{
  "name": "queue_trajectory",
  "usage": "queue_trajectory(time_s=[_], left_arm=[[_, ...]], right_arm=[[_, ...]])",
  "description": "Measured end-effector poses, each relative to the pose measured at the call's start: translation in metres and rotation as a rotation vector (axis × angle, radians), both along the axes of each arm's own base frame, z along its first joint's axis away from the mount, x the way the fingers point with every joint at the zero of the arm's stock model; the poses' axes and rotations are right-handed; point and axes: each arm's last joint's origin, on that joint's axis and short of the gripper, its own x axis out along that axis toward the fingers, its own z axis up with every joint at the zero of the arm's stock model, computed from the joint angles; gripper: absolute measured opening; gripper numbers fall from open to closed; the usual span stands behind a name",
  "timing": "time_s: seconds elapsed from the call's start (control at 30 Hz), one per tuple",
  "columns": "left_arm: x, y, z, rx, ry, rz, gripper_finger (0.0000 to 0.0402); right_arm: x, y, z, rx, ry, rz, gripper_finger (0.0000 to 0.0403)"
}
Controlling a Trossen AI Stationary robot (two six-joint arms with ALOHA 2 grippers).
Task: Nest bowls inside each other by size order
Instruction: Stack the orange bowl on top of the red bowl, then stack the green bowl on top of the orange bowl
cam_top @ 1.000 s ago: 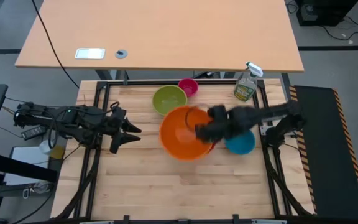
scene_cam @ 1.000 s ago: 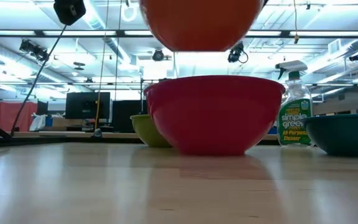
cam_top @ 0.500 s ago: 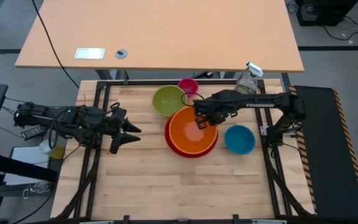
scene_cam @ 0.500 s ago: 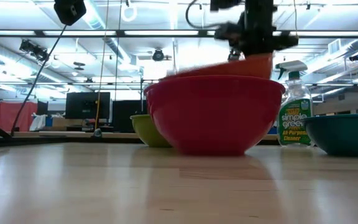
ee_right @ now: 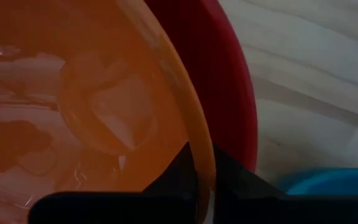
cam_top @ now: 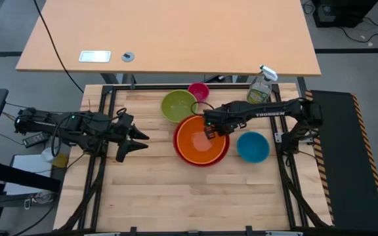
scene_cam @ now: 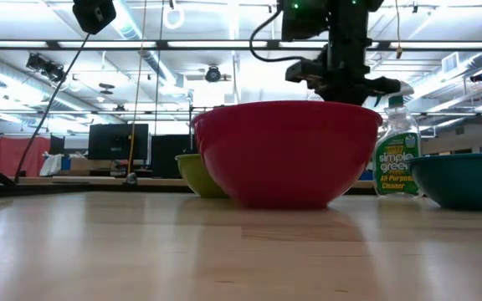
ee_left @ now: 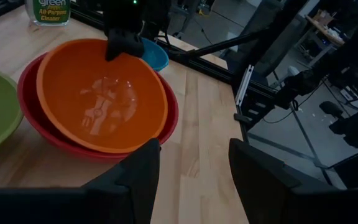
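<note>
Right pincer (cam_top: 210, 128): fingers clamped on the rim of the glossy orange plastic bowl (cam_top: 201, 138), one finger inside, one outside. The orange bowl sits nested in the larger red plastic bowl (scene_cam: 284, 150) beneath the pincer. Left pincer (cam_top: 138, 139): fingers apart, well away from the bowls.

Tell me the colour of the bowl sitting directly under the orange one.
Red bowl; clearest in the left wrist view.
</note>
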Motion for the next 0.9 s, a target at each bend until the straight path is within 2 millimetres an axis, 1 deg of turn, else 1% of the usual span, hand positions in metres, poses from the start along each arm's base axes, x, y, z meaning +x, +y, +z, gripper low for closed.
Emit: queue_trajectory(time_s=[0.13,0.27,0.43,0.53,0.63,0.9], left_arm=[[0.0,0.0,0.0,0.0,0.0,0.0,0.0194],[0.0,0.0,0.0,-0.002,0.0,0.001,0.0194],[0.0,0.0,0.0,-0.002,0.0,0.001,0.0194],[0.0,0.0,0.0,-0.002,0.0,0.001,0.0194],[0.0,0.0,0.0,-0.002,0.0,0.001,0.0194],[0.0,0.0,0.0,-0.001,0.0,0.0,0.0194]], right_arm=[[0.0,0.002,-0.007,0.013,-0.009,0.006,0.0027],[0.0,0.002,-0.008,0.011,-0.011,0.006,0.0042],[0.0,0.002,-0.009,0.011,-0.005,0.018,0.008],[-0.001,0.003,-0.009,0.046,0.0,0.04,0.0109],[-0.002,0.003,-0.002,0.076,0.013,0.055,0.0138],[-0.006,0.002,0.034,0.056,0.066,0.098,0.0198]])
